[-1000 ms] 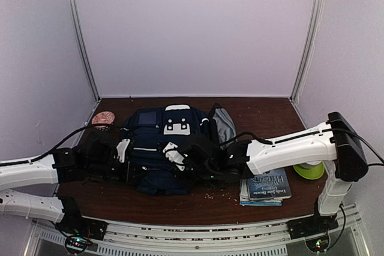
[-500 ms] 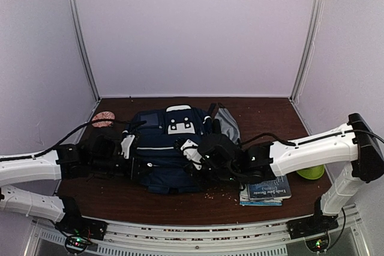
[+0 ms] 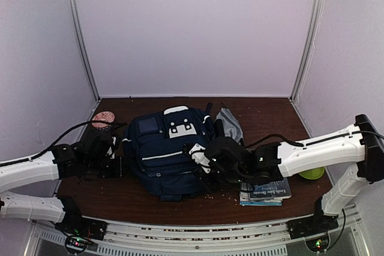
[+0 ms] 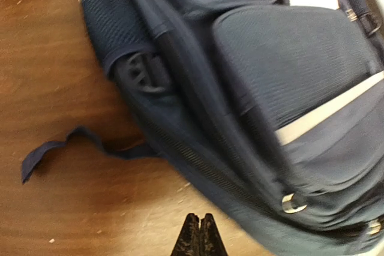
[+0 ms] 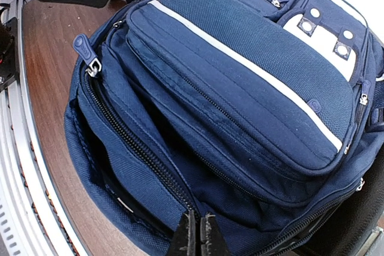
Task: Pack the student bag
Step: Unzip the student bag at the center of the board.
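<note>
Shifted right, student bag point(image 3: 171, 151), left pincer point(image 4: 200, 235) off it, book point(image 3: 268, 187) title unreadable

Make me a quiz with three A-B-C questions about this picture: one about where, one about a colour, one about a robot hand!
1. Where are the books? A) on the student bag B) right of it, on the table C) under it
2. The bag's stripes are: A) red B) white C) yellow
3. The left gripper is: A) wide open B) gripping a book C) shut, empty
Answers: 1 B, they lie flat by its right side. 2 B, white bands cross navy fabric. 3 C, fingertips meet, nothing between.
</note>
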Available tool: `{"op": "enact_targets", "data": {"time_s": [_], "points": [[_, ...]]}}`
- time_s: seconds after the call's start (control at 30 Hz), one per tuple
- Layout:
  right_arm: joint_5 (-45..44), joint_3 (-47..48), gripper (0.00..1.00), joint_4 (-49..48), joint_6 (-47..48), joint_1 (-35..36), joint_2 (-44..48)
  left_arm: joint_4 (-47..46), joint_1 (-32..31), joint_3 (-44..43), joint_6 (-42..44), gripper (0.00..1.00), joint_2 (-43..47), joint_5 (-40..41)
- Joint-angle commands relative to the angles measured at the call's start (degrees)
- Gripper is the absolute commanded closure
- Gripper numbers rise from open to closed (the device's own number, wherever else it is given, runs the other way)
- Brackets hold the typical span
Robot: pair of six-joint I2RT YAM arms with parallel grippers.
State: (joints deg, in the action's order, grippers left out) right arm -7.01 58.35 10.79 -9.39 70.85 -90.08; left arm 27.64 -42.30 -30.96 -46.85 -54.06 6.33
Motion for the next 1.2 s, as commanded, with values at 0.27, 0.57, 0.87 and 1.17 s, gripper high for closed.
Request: {"op": "enact_targets", "data": {"time_s": [0.27,0.57,0.87,1.17], "points": [[-0.5,1.3,1.0,1.3,-1.9,-0.3,1.2,-2.1,-2.7,-2.1,6.8,0.26,7.2,-9.7],[0.7,1.3,1.0,3.1,-1.4,-0.1,0.9,-3.7,-3.4,-8.8,18.4,0.2,-2.7,-22.7],[0.0,0.2,1.0,3.0,-2.0,0.1,1.9,0.3,-4.0,-15.0,24.8,0.19,-12.3,-26.3],[0.1,0.3,1.0,2.6,-2.0,0.1,2.0,1.2,-4.6,-15.9,26.5,0.25,-17.0,-30.0]]}}
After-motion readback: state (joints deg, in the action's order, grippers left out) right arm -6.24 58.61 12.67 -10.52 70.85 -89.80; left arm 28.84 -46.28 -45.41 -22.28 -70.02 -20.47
